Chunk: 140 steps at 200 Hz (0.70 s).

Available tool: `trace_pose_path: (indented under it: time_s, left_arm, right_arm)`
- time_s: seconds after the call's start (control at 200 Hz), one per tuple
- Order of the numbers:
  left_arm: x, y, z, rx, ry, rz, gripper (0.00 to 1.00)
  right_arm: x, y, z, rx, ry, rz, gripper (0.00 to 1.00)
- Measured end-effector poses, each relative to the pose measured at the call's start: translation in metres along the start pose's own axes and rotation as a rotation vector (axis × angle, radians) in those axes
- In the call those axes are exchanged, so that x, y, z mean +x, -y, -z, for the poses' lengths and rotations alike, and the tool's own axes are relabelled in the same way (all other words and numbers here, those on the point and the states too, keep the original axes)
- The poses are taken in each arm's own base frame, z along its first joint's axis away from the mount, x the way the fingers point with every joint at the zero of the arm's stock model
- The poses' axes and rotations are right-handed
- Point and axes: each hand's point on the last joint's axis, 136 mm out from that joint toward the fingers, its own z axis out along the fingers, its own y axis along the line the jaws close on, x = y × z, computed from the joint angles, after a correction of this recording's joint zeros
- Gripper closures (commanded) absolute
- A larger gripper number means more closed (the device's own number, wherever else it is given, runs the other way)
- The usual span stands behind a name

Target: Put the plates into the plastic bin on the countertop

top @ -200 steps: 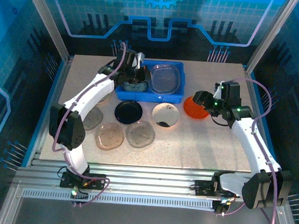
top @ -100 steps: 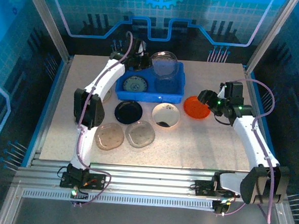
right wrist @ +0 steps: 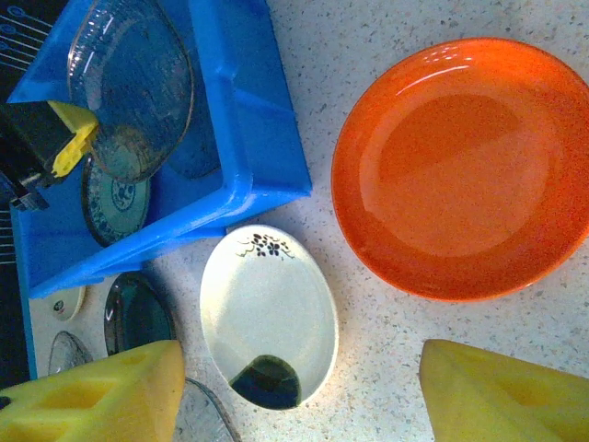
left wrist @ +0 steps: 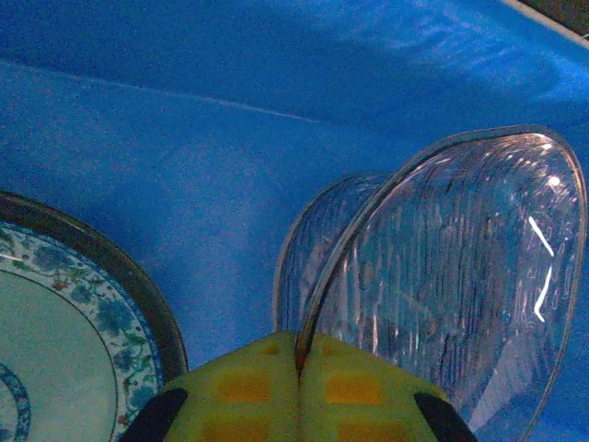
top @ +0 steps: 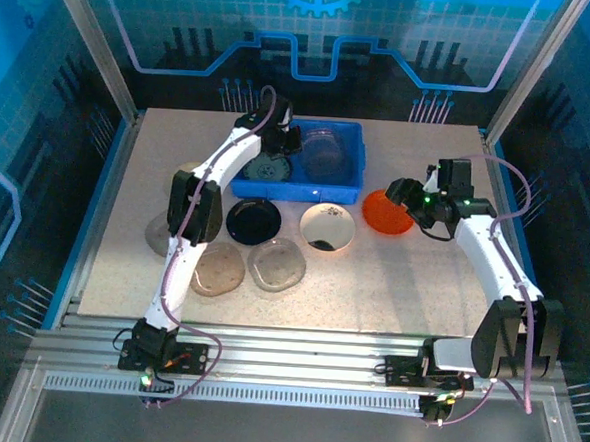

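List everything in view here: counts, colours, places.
plastic bin: one, bright blue, far middle of the countertop
countertop: one, beige speckled, metal-framed
patterned plate: one, white with blue-green pattern, flat in the bin's left half
held clear plate: one, tilted on edge in the bin's right half
second clear plate: apparently one, just behind the held one
black plate: one, glossy, in front of the bin
cream plate: one, dark marks, right of the black plate
orange plate: one, right of the bin
brownish clear plates: two, side by side, nearer than the black plate
grey plate: one, left side, partly hidden
left gripper: shut on the held clear plate's rim
right gripper: open, empty, by the orange plate
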Motion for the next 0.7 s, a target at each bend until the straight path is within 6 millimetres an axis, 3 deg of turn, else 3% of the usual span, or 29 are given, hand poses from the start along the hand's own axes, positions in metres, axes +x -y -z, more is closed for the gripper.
trace_pose_path:
  time_s: [0.17,0.48,0.7]
  left_arm:
    - [0.003,-0.001,-0.008,-0.003,-0.007,-0.002,1.0]
    - [0.009,0.004,-0.018,0.004,-0.017,-0.002,0.63]
    - [0.007,0.007,-0.016,0.009,-0.011,-0.013,0.55]
  right_arm:
    - [0.007,-0.003,-0.009,-0.006,-0.033,0.016,0.3]
    - [0.028,-0.019,-0.019,-0.027,-0.092,0.081,0.26]
    - [0.041,-0.026,-0.021,-0.036,-0.124,0.126,0.3]
